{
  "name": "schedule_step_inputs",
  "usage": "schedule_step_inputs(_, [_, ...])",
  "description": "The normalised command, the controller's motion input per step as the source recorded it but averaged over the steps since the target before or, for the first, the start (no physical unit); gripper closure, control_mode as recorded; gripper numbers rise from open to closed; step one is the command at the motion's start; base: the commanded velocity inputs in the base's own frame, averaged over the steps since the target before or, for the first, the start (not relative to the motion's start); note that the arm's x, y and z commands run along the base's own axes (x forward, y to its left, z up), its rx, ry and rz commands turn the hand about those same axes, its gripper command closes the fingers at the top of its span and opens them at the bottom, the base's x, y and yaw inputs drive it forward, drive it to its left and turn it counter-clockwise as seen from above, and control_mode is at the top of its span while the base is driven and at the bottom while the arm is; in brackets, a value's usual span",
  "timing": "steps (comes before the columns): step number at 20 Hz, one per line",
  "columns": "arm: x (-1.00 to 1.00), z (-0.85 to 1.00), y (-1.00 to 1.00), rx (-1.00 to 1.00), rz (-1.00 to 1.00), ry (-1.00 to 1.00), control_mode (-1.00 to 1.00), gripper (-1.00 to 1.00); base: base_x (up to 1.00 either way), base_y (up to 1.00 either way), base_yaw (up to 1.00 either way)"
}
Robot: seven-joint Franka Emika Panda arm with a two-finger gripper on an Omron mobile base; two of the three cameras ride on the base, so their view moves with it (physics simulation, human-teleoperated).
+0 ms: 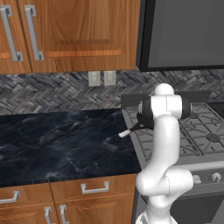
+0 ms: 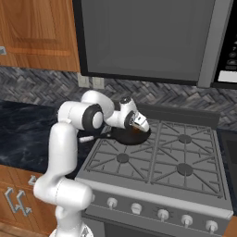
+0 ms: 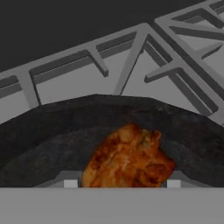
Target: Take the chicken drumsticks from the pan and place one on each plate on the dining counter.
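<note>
An orange-brown chicken drumstick (image 3: 127,158) lies in the black pan (image 3: 52,135), low in the hand view, its glazed, lumpy surface turned to the camera. Two small grey finger tips (image 3: 71,181) rise on either side of it, one at its left flank and one at its right, so the meat sits between them; whether they press on it or only stand beside it cannot be told, and a second drumstick cannot be made out. The pan's dark wall curves around behind the meat.

In the right base view the pan (image 2: 121,137) rests on the rear left burner of the stove (image 2: 157,162), on its grey grates, and a sliver of orange-brown shows inside it just under the end effector (image 2: 139,128), which reaches down into the pan from the left. The pan's long handle points left toward the arm; in the left base view its light silvery tip (image 1: 124,133) sticks out over the edge of the stove, next to the black marbled table (image 1: 61,144).

The white arm (image 2: 69,139) folds over from the stove's front left corner. Behind the stove runs a herringbone tile backsplash (image 1: 57,92), with wooden cabinets (image 1: 74,35) above the table and a dark microwave (image 2: 143,39) above the burners
</note>
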Motion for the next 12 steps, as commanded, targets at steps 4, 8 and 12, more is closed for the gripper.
schedule_step_inputs(4, [0.01, -0.45, 0.66, -0.09, -0.22, 0.12, -1.00, 1.00, 0.00, 0.00, 0.00])
schedule_step_inputs(8, [0.00, -0.32, 0.43, -0.03, -0.20, 0.01, -1.00, 1.00, 0.00, 0.00, 0.00])
schedule_step_inputs(12, [-0.07, -0.03, 0.04, 0.00, -0.17, -0.06, -1.00, 1.00, 0.00, 0.00, 0.00])
